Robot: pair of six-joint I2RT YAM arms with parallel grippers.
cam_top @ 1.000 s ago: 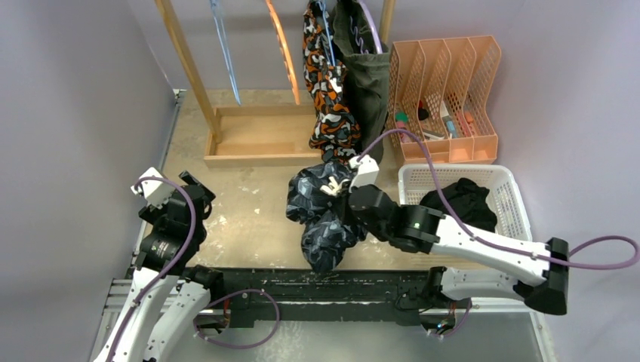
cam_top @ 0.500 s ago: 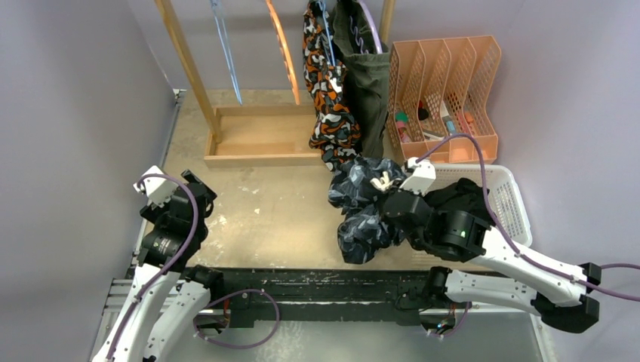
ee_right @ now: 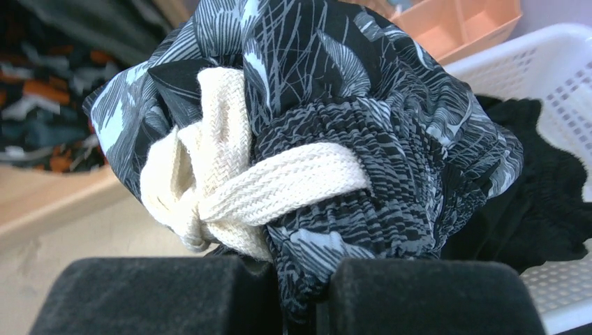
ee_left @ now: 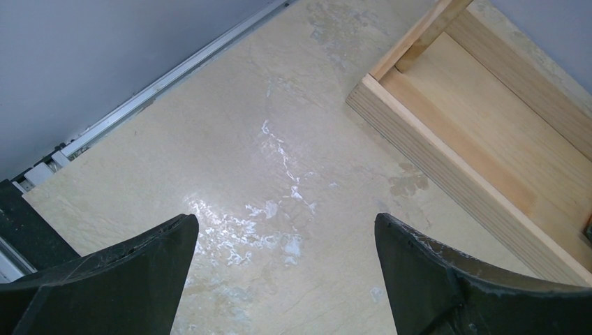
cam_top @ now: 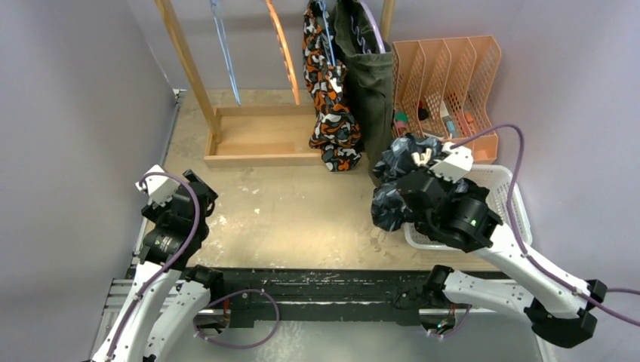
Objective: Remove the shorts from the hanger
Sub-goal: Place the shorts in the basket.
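From above, the wavy shorts [cam_top: 391, 197] are seen bunched in the right gripper [cam_top: 420, 169], hanging above the left rim of the basket [cam_top: 516, 220], partly over it and partly over the table [cam_top: 287, 215]. The orange shorts [cam_top: 330, 113] and olive shorts [cam_top: 370, 83] are hung on the rack [cam_top: 256, 143] beside two bare hangers [cam_top: 225, 53], so the task is judged about half done. The step in hand is taken to be the drop: the bundle would best be carried further right, over the middle of the basket, and lowered before release, so that no trailing cloth is left draped over the rim or caught on the organizer [cam_top: 445, 75] just behind. The left gripper [cam_top: 193, 190] is parked at the far left, well apart from all cloth. In the left wrist view its fingers are spread wide with nothing between them, above bare table near the rack's base. In the right wrist view the pads are pressed nearly together on a fold of the wavy shorts, with the cream drawstring [ee_right: 279, 192] knotted just above them; the knot should be watched, since a loop could snag a finger on opening. The black shorts [ee_right: 551, 209] are seen lying in the basket. The table is mottled beige, scuffed and marked with glossy white patches; a metal rail [ee_left: 174, 66] runs along its left edge, and plain grey-lilac walls [cam_top: 68, 113] close it in on both sides.
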